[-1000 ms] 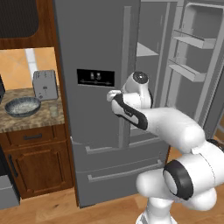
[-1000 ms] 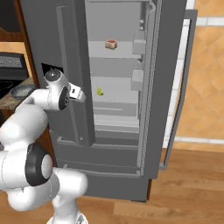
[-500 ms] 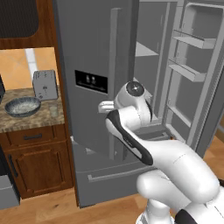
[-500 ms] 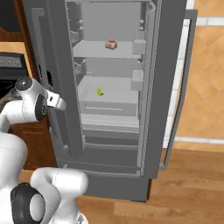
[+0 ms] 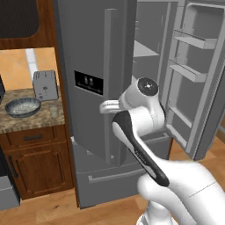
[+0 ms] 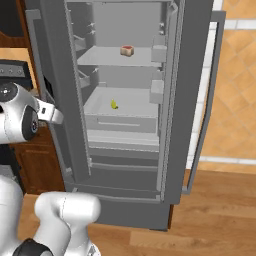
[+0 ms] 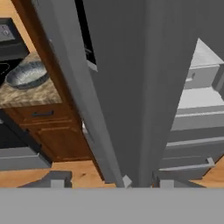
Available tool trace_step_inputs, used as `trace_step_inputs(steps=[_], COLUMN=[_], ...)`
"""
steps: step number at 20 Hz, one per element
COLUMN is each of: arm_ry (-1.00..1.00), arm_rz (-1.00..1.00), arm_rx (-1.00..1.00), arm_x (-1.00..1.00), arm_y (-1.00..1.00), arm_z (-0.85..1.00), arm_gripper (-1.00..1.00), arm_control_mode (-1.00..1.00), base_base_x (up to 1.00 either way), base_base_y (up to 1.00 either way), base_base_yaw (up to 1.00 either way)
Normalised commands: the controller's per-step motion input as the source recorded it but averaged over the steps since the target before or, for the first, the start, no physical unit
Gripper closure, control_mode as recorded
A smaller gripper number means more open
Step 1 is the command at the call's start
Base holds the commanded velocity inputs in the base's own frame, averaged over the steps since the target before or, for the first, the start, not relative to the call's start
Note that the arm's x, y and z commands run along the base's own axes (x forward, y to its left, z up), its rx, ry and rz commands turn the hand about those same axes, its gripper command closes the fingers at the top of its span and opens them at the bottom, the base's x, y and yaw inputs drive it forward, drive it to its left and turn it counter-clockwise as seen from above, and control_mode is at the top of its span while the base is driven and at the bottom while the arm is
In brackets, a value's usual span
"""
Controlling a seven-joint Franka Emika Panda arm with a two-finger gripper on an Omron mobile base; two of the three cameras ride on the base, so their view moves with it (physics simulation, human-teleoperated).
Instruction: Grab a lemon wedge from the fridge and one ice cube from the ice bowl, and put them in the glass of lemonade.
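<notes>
The tall grey fridge (image 5: pixel 94 66) stands with both upper doors swung out. A small yellow lemon wedge (image 6: pixel 114 104) lies on its middle shelf. My gripper (image 7: pixel 111 183) is open, its tips barely peeking up, and the free edge of the left door (image 7: pixel 131 109) is close ahead of it. From the right base the hand (image 6: pixel 51 113) sits at that door's outer side. The ice bowl (image 5: pixel 23 107) rests on the counter left of the fridge and also appears as the ice bowl (image 7: pixel 27 74) from the hand. A faint glass of lemonade (image 5: pixel 53 111) stands beside it.
A boxy grey toaster (image 5: pixel 45 85) stands behind the bowl on the speckled counter (image 5: pixel 30 123), above brown cabinets (image 5: pixel 37 165). A small reddish-brown item (image 6: pixel 127 50) sits on the fridge's upper shelf. The right door (image 5: pixel 197 74) hangs wide open over the wood floor.
The left fridge door has swung outward, and more of the shelves now shows. My arm drew back leftward with it. The fingers have parted from their shut state.
</notes>
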Motion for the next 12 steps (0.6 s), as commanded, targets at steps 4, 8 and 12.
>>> trace_step_inputs(steps=[4, 8, 12], arm_ry=[-0.03, -0.02, 0.00], arm_rz=[-0.05, -0.31, -0.38], arm_rx=[0.40, 0.55, 0.50], arm_x=[-0.41, -0.06, 0.01], arm_y=[-0.65, -0.98, -0.63], arm_z=[0.64, 0.18, 0.01], arm_gripper=[-1.00, -1.00, -1.00], arm_control_mode=[-1.00, -1.00, -1.00], base_base_x=[0.00, 0.00, 0.00], base_base_y=[0.00, 0.00, 0.00], base_base_yaw=[0.00, 0.00, 0.00])
